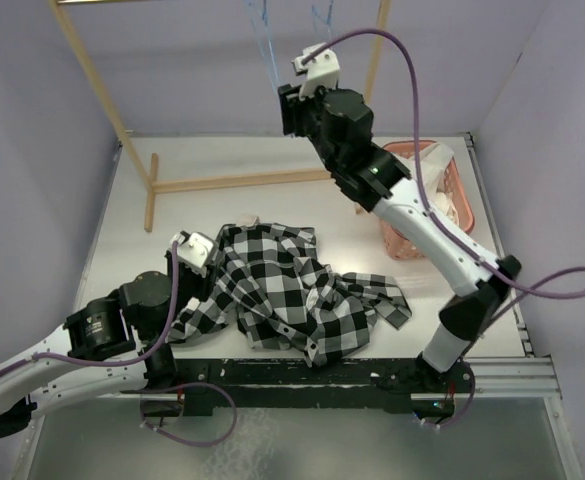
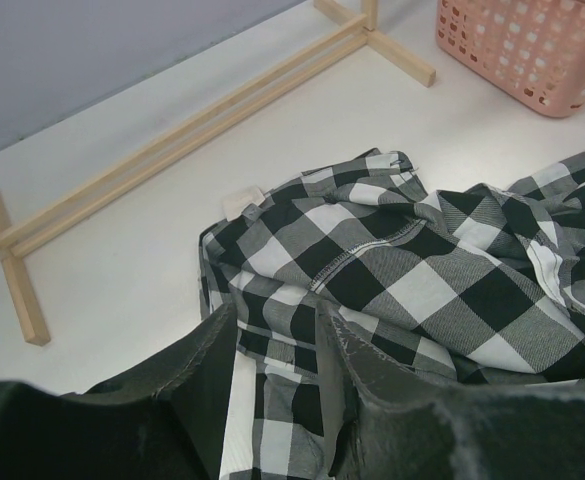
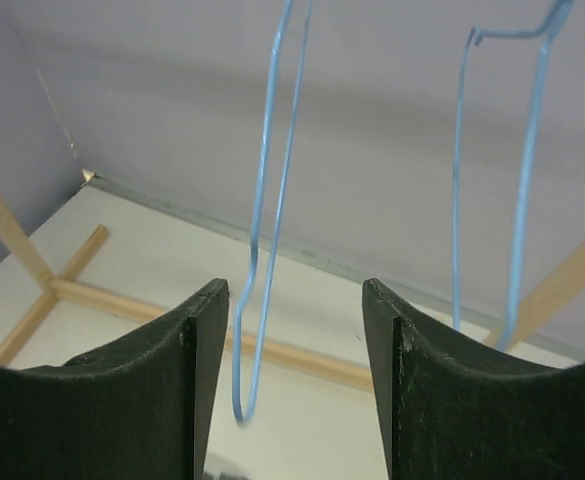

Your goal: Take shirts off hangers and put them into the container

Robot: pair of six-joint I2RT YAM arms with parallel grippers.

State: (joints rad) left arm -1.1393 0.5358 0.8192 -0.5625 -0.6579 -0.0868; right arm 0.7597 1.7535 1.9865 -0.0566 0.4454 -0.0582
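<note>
While my right jaws (image 3: 295,300) stand apart, a bare hanger (image 3: 268,150) shows between them, its hook cut off above. My left jaws (image 2: 277,320) gape over the plaid shirt (image 1: 292,290), which is heaped near-centre on the counter (image 1: 222,210). My right arm hides much of the basket (image 1: 456,182) at far right.

Left arm (image 1: 62,355): raised above the counter, coming in from the near-left corner. Elbow juts toward the left edge, forearm angled toward the middle. Cable loops over the wrist.
Left hand (image 2: 275,320): points forward and slightly down. Fingers (image 2: 207,360) partway apart, with a clear gap between them.

Right arm (image 1: 442,240): rises from its base at the near right. Elbow juts toward the right edge, forearm runs up and left to a raised wrist.
Right hand (image 3: 295,300): held high at the far side, facing away from the bases. Jaws stand wide apart.
</note>
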